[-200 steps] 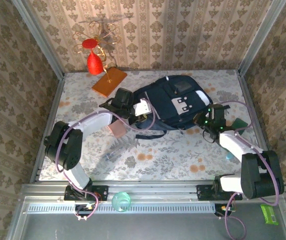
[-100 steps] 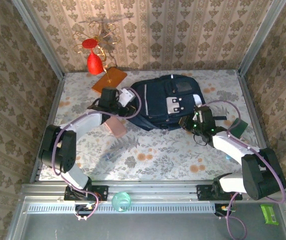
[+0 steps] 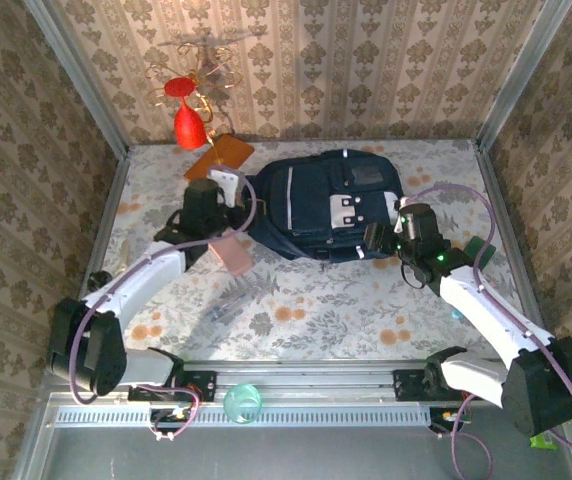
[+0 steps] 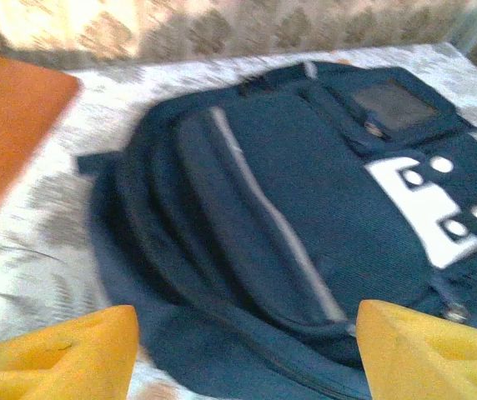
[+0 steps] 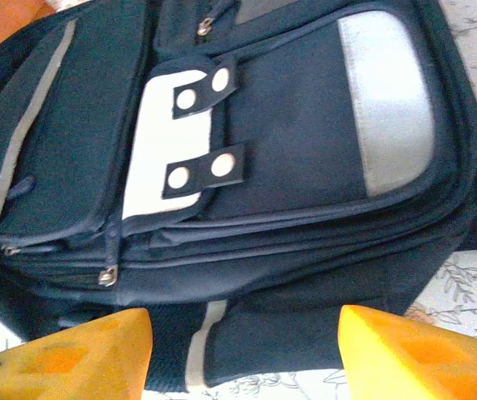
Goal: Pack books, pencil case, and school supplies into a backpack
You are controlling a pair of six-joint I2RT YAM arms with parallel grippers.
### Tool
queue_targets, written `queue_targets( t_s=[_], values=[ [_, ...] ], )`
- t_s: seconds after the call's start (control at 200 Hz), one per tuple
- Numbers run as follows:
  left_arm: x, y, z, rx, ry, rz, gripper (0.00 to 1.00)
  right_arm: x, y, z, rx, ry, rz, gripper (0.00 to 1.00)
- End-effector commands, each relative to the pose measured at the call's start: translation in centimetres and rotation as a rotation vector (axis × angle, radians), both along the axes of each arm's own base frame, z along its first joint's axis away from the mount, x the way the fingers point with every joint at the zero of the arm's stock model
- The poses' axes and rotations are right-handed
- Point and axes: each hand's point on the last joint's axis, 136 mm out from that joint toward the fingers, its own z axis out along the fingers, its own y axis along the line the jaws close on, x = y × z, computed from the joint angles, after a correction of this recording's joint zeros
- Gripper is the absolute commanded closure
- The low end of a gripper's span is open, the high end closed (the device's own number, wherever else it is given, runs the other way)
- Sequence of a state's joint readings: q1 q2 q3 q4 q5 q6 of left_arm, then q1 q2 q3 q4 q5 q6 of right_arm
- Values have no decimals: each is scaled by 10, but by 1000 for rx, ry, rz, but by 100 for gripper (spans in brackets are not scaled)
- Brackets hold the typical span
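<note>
Navy fabric backpack (image 3: 321, 205) lies flat mid-table, front pockets up. At its 9 o'clock the left gripper (image 4: 243, 354) hovers, jaws spread and empty; at 4 o'clock the right gripper (image 5: 243, 346) gapes likewise. The pink pencil case (image 3: 232, 254) lies at 8 o'clock.

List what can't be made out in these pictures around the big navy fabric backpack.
Top view: the dark green flat book is partly covered by the right arm, so its outline is incomplete.
Top view: the small clear stationery pieces are too small to count or identify.
Left wrist view: the large navy-blue fabric backpack is blurred, so its zippers are unreadable.
Right wrist view: the backpack's inside is hidden by its own fabric, and its ends are cut off by the frame edges.
</note>
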State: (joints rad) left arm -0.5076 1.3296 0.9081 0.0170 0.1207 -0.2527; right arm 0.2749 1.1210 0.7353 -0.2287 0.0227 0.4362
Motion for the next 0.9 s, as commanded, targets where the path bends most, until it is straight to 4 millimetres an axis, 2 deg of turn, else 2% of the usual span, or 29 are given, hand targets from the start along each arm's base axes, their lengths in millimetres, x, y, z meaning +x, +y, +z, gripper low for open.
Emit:
queue_targets(
  t_s=[0.0,0.07,0.18,0.295,0.385,0.42,0.52,0.76,0.84,0.895],
  values=[
    [-21,-27,-12,-44,71,31,33,-1,16,-2,34,41,83,37],
    [-32,-50,-20,-25,89,-17,35,2,38,3,102,21,161,38],
    [-38,-80,-34,22,121,-80,40,11,57,2,135,11,206,42],
    [-35,-110,-52,58,155,-162,44,22,66,-15,174,58,198,48],
    [-29,-122,-74,86,207,-190,50,25,69,-32,189,99,187,53],
    [-27,-123,-85,104,233,-192,52,25,67,-49,178,141,176,55],
    [-30,-115,-113,147,302,-179,58,19,62,-73,153,191,153,58],
    [-65,-81,-164,180,452,-109,60,-7,56,-116,179,295,115,65],
    [-69,-81,-172,164,481,-86,59,-12,58,-124,195,319,119,67],
    [-67,-93,-162,132,452,-103,57,-13,59,-128,200,331,123,68]
  ],
)
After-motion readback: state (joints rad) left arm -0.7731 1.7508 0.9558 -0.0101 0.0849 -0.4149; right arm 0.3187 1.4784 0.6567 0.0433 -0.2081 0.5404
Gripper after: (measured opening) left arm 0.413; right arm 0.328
